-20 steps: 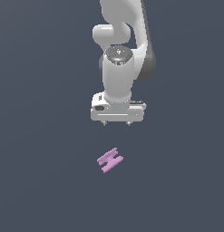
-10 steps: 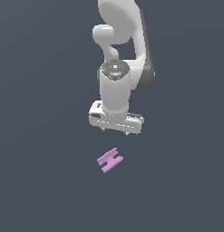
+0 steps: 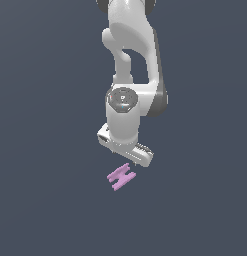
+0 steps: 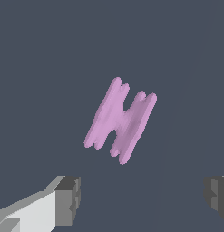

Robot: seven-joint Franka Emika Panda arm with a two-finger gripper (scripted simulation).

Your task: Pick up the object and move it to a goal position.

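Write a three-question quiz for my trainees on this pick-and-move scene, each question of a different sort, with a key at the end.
1. True or false: the fingers are already closed on the pink H-shaped piece.
2. Multiple choice: in the exterior view, where is the gripper relative to the piece? A) directly beneath it B) just above it, not touching C) far off to the exterior view's left
3. Short answer: in the wrist view, what lies between the two fingers?

Key:
1. False. The fingers are spread apart and the piece lies flat on the dark surface, ungrasped.
2. B.
3. Only bare dark surface; the piece sits beyond the fingertips, not yet between them.
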